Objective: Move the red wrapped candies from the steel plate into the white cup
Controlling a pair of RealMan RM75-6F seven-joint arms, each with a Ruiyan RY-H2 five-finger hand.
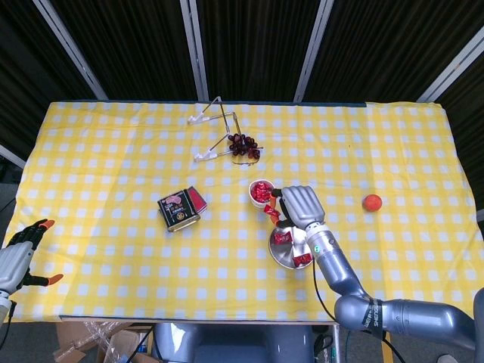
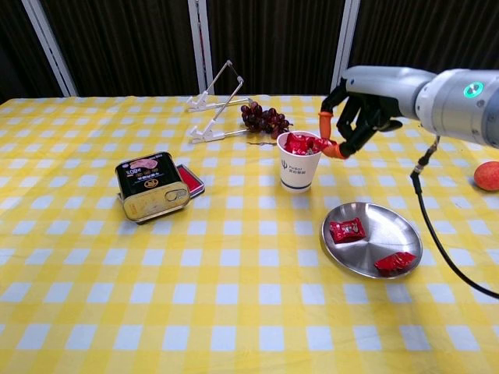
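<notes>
The white cup [image 2: 299, 170] [image 1: 261, 203] stands mid-table, heaped with red wrapped candies. My right hand [image 2: 360, 105] [image 1: 300, 205] hovers just right of the cup's rim and pinches a red candy [image 2: 322, 144] between its orange-tipped fingers. The steel plate [image 2: 383, 230] [image 1: 281, 252] lies in front of and to the right of the cup. Two red candies rest on it, one at its left [image 2: 347, 230] and one at its near right [image 2: 395, 262]. My left hand [image 1: 18, 258] hangs open over the table's near left corner, holding nothing.
A rectangular tin [image 2: 152, 187] with a red lid beside it lies left of the cup. Dark grapes [image 2: 265, 119] and a wire stand [image 2: 214, 109] sit behind the cup. An orange fruit [image 2: 488, 175] rests near the right edge.
</notes>
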